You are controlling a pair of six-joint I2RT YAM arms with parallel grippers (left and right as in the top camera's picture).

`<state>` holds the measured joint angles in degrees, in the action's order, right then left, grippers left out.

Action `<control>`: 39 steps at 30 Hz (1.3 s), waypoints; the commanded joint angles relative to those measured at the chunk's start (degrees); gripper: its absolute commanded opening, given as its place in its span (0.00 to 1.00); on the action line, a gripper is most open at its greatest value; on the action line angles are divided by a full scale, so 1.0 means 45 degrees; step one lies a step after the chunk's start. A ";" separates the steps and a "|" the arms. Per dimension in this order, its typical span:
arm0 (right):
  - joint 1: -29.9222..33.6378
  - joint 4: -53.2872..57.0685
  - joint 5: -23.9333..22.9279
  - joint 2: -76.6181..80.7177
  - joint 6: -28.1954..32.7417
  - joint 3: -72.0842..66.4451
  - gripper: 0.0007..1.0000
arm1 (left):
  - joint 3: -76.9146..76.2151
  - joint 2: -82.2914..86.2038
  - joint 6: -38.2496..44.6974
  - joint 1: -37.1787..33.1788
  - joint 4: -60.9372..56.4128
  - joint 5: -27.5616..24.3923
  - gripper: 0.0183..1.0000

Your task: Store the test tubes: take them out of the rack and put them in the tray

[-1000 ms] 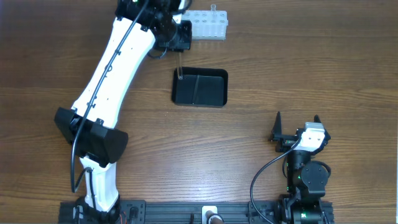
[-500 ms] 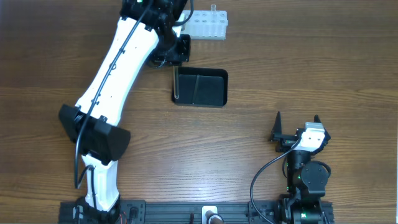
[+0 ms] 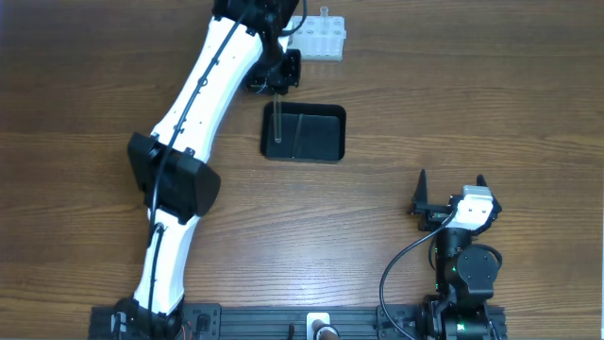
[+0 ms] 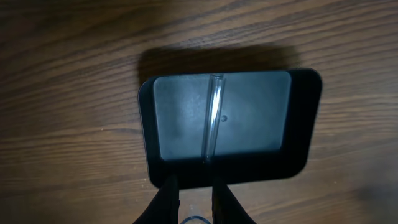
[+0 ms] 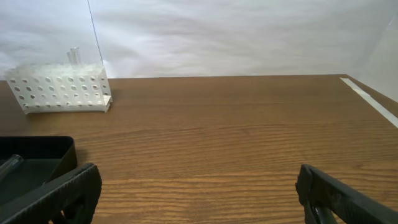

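The black tray (image 3: 326, 142) lies in the upper middle of the table, and one clear test tube (image 3: 298, 132) rests inside it. My left gripper (image 3: 277, 80) hovers over the tray's left part, shut on a second test tube (image 3: 276, 123) that hangs down toward the tray floor. In the left wrist view the tray (image 4: 298, 124) sits below the left gripper (image 4: 194, 186), the lying tube (image 4: 214, 118) crosses its middle, and the held tube's rim (image 4: 193, 219) shows between the fingers. The white rack (image 3: 317, 38) behind the tray holds one tube (image 3: 324, 11). My right gripper (image 3: 452, 181) stands open near its base.
In the right wrist view the rack (image 5: 59, 93) with its tube (image 5: 74, 56) stands at the table's far side, and the tray's corner (image 5: 43, 149) is nearer. Bare wood stretches between the tray and the right arm. A white wall backs the table.
The left arm has swung to the right, carrying the held tube from the tray's left rim to a spot over the tray's inside. The right arm has not moved.
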<state>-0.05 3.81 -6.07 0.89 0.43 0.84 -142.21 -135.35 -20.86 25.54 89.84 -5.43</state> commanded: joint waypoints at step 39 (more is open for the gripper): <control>-0.0087 0.0005 0.0102 -0.0136 0.0000 -0.0117 0.99 | -0.0321 -0.3628 -0.0131 -0.0044 -0.1229 -0.0126 0.04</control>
<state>-0.05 3.81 -6.07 0.89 0.45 0.84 -142.63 -149.49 -20.86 25.54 84.51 -5.45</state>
